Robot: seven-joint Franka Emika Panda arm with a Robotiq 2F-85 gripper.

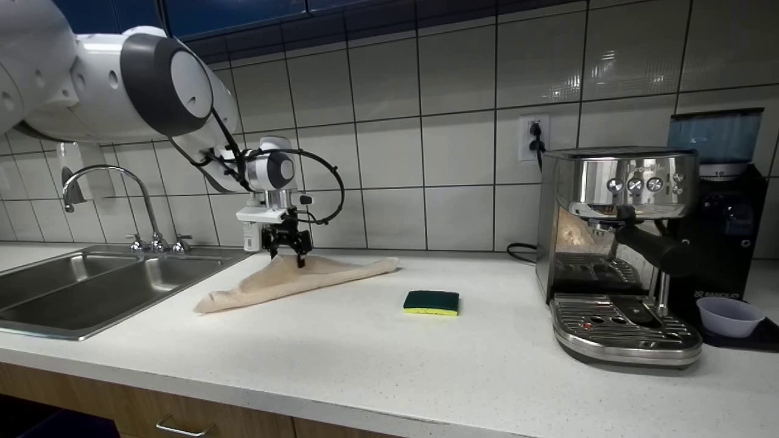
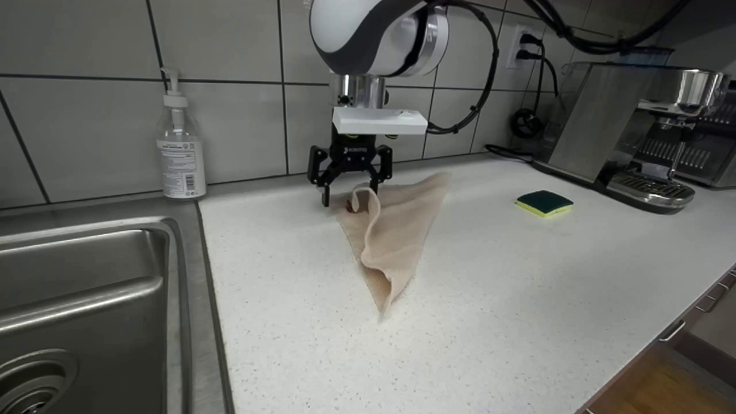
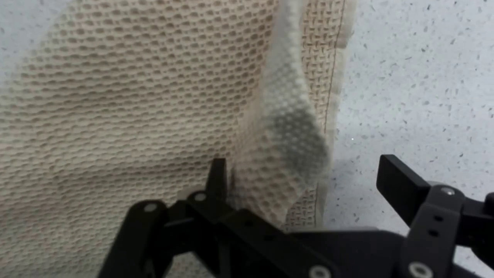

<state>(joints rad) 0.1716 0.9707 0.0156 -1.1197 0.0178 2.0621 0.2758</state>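
We see the robot's hand (image 2: 349,194) low over the tabletop (image 2: 299,345), with its two fingers spread wide apart. Just under it is a tan cloth (image 2: 402,227), lying on the tabletop in a bumpy, folded shape. In the wrist view, a soft fold of the cloth pokes up into the gap between the fingers. One finger is over the cloth, right next to that fold, and we cannot tell if they touch. The other finger is past the cloth's edge, above the speckled tabletop. In both exterior views, we spot a green and yellow sponge (image 1: 431,302) sitting between the cloth and a shiny coffee machine (image 1: 599,201). A metal sink (image 2: 201,322) is on the cloth's other side. We also see a pump bottle (image 2: 182,167) by the tile wall (image 1: 459,152), at the sink's back corner.
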